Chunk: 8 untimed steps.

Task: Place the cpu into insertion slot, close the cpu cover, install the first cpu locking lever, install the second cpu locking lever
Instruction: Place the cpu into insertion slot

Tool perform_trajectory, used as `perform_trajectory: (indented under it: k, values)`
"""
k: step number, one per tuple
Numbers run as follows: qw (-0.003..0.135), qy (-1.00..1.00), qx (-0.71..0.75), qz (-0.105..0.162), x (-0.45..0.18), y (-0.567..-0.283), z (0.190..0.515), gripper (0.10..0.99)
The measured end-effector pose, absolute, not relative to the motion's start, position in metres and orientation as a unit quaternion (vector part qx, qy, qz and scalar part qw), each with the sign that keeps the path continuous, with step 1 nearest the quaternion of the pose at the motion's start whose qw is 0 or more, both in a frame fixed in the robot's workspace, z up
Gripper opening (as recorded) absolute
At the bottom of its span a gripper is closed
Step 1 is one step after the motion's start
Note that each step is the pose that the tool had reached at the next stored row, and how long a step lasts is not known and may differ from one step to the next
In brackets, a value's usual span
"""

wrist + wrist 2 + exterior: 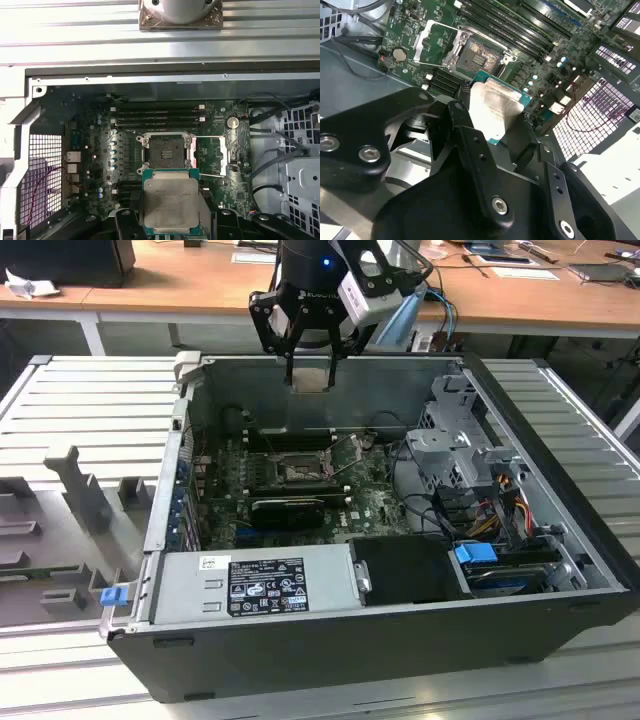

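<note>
The black tool is clamping the flat silver-grey square cpu by its edges, hanging well above the dark square insertion slot on the green board; lowering it level and squarely aligned seems key

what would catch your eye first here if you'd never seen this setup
The silver-topped cpu stands out first, clamped in the jaws of the gripper over the open computer case. Inside the case, the insertion slot lies bare, with the cpu cover swung open beside it.
</note>
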State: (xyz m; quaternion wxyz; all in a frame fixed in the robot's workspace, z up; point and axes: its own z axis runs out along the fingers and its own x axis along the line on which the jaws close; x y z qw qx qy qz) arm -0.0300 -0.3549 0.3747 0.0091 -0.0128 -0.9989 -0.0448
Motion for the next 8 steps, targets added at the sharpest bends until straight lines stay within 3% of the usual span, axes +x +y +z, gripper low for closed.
perform_trajectory:
  k: [8]
  values:
    - [0.009, -0.999, -0.019, -0.045, -0.0303, -0.355, 0.3747, 0.529]
